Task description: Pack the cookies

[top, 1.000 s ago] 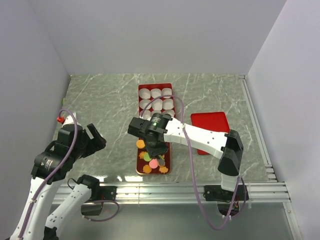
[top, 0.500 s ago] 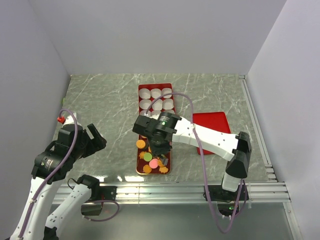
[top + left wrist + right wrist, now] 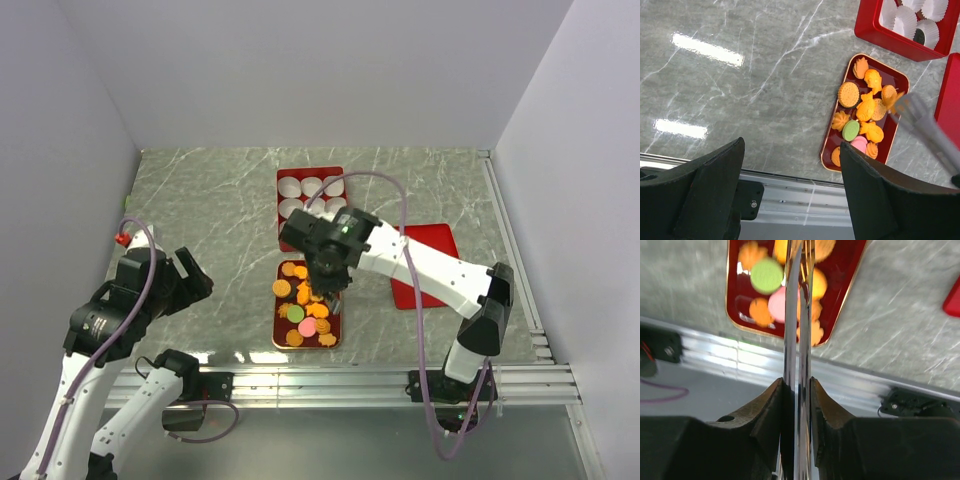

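Jaws: right gripper clamped on thin metal tongs, tips over the cookies heaped in the small red tray; whether a cookie is pinched, cannot tell. Left gripper spread wide, holding nothing, above the table.

- The table looked like glossy, veined grey stone.
- The tray shone like red lacquer, gold-rimmed.
- The tongs were mirror-bright metal.
- The cookies looked matt and dry.
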Motion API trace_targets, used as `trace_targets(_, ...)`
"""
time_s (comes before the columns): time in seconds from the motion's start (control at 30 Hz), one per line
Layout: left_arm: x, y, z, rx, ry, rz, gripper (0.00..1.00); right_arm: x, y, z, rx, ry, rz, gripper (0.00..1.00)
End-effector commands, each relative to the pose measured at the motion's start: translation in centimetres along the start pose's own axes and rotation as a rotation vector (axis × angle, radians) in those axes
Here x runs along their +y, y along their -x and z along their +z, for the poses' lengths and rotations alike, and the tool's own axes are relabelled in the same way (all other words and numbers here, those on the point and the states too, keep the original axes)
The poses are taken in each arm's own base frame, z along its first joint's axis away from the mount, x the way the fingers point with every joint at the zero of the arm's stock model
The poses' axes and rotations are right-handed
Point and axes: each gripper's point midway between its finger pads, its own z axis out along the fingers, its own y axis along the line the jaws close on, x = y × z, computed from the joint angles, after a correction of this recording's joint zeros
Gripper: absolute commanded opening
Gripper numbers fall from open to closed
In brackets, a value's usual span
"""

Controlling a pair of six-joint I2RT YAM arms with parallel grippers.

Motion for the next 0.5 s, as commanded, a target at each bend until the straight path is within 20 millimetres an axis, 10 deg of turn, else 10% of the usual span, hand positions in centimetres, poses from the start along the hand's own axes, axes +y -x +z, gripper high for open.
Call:
trace_targets(0.0,-0.8,0.8,-0.5,-0.009,-0.028,0.018,0.82,-3.7,2.8,-3.2,-0.067,-0.025,0.069,0.0)
trace_targets(0.47,-4.3,2.9,-0.1,0.016,-0.092,-0.025,0.86,-7.0,14.6,-2.7,-0.165,0.022,0.14,0.0)
